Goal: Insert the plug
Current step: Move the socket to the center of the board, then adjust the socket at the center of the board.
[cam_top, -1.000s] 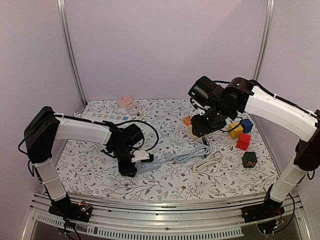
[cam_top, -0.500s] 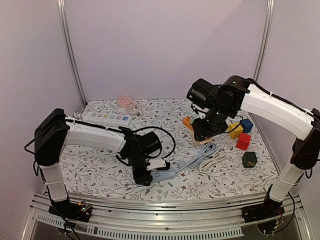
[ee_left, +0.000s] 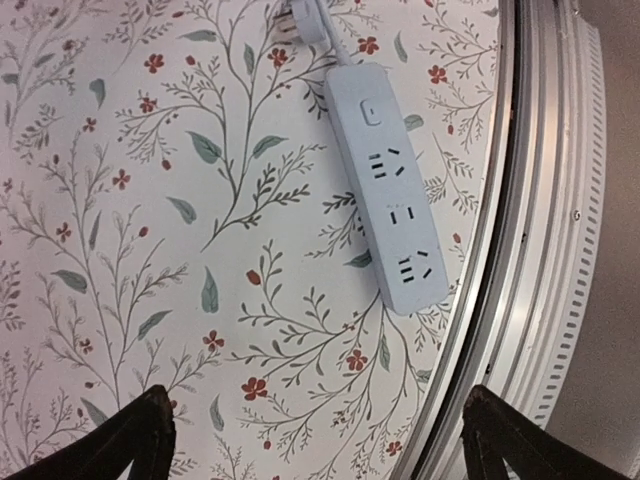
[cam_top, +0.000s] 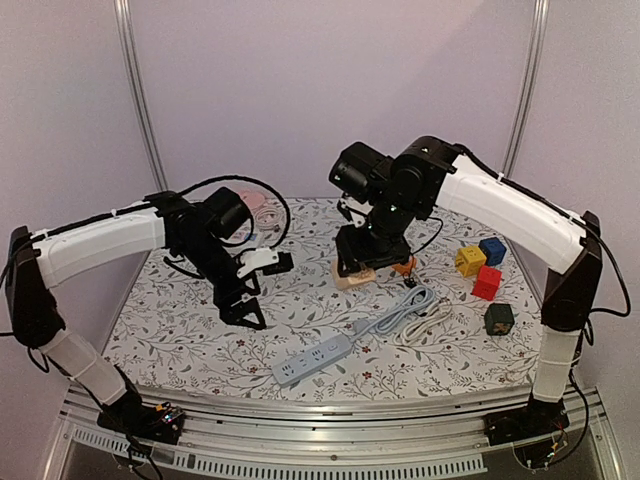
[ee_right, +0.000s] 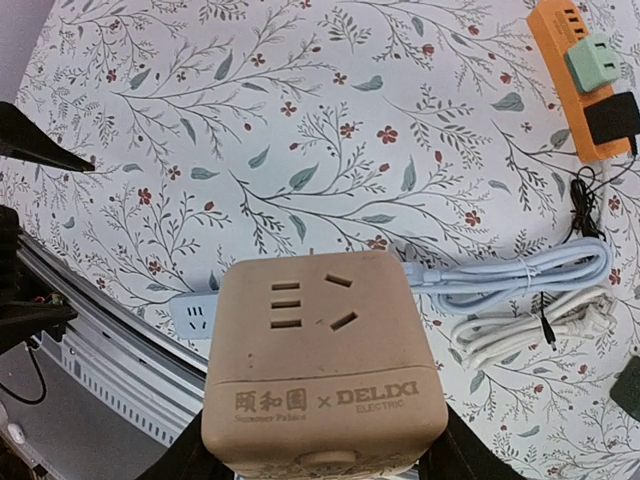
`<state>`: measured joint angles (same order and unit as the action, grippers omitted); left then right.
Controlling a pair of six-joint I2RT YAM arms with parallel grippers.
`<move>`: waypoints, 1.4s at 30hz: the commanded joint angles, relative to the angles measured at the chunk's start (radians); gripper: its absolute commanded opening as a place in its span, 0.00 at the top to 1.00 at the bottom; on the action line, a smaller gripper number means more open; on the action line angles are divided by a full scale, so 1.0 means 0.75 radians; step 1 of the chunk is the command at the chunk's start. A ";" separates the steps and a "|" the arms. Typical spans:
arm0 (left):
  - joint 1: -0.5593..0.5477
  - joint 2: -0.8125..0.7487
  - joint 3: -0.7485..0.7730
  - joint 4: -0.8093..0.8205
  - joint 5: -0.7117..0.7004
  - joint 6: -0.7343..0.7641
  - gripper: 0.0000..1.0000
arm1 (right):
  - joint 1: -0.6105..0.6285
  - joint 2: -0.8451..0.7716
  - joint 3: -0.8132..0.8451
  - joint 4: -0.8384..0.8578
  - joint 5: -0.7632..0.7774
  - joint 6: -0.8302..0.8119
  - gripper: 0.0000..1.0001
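The plug is a tan cube adapter (ee_right: 320, 360) with socket holes on its upper face. My right gripper (ee_right: 322, 455) is shut on its sides and holds it above the table's middle (cam_top: 353, 277). The pale blue power strip (cam_top: 313, 360) lies flat near the front edge, sockets up, and is also seen in the left wrist view (ee_left: 395, 190). My left gripper (ee_left: 320, 425) hangs open above the cloth with nothing between its fingers, up and left of the strip (cam_top: 262, 290).
The strip's coiled blue cable (ee_right: 540, 275) and a white cable bundle (ee_right: 530, 330) lie right of the strip. An orange strip (ee_right: 580, 80) carries a green adapter. Yellow (cam_top: 470, 261), blue (cam_top: 492, 250), red (cam_top: 487, 282) and dark green (cam_top: 498, 318) cubes sit at the right. A metal rail (ee_left: 540, 200) borders the front edge.
My left gripper opened and let go of the power strip, then rose almost straight up. My right arm carried the tan plug leftward toward the middle.
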<state>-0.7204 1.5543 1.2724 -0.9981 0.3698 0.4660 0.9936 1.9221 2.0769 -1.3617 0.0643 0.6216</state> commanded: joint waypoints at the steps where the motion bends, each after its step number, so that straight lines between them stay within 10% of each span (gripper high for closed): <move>1: 0.187 -0.085 -0.164 -0.019 0.065 0.078 0.01 | 0.078 0.243 0.244 -0.408 -0.094 0.020 1.00; 6: 0.322 -0.077 -0.251 0.088 0.131 0.071 0.01 | 0.130 0.406 0.348 -0.449 -0.202 -0.031 1.00; 23: 0.143 0.113 -0.408 0.368 0.393 -0.090 0.47 | 0.154 0.433 0.154 -0.589 -0.301 0.012 1.00; 32: 0.115 0.032 -0.387 0.470 0.397 -0.070 0.36 | 0.155 0.385 0.088 -0.589 -0.298 -0.023 1.00; 42: 0.106 0.132 -0.389 0.527 0.508 -0.175 0.45 | 0.159 0.342 -0.002 -0.588 -0.274 -0.021 1.00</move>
<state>-0.6315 1.6276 0.9756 -0.6399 0.6739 0.3672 1.1061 2.2436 2.1006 -1.3457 -0.1493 0.6147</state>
